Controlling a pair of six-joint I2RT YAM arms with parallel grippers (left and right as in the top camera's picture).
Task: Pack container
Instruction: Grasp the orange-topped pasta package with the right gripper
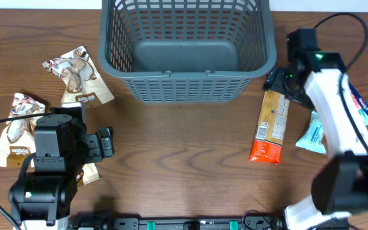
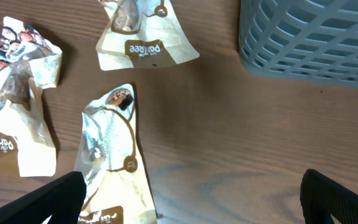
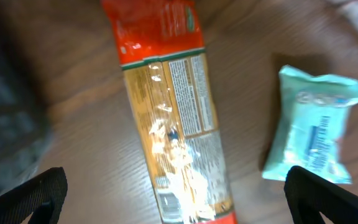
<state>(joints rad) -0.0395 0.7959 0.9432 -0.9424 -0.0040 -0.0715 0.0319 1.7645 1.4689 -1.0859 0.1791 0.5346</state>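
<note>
Container, large dark grey lattice basket, at top centre of the overhead view. Upright on the desk, with nothing visible inside. One corner of it also at upper right of the left wrist view. Probably light and stiff, hard plastic, not likely to flex. Best hold on the thick rim, fingers through the slots as a second choice.

Left tool at lower left of the overhead view, jaws spread wide, gripping nothing. Poised above a crinkled beige snack packet. Second beige packet at top centre of the left wrist view, third beige packet at its left edge.

Right tool at right of the overhead view, near the basket's right corner. Jaws likewise spread and empty, above a long orange-and-gold packet. Teal packet just beside that one, to the right. Blue-and-red packet at the far right edge, partly hidden by the arm.

Packets likely light, soft, crinkly and slick. Safest pinch across the narrow middle, gently, to spare the contents.
</note>
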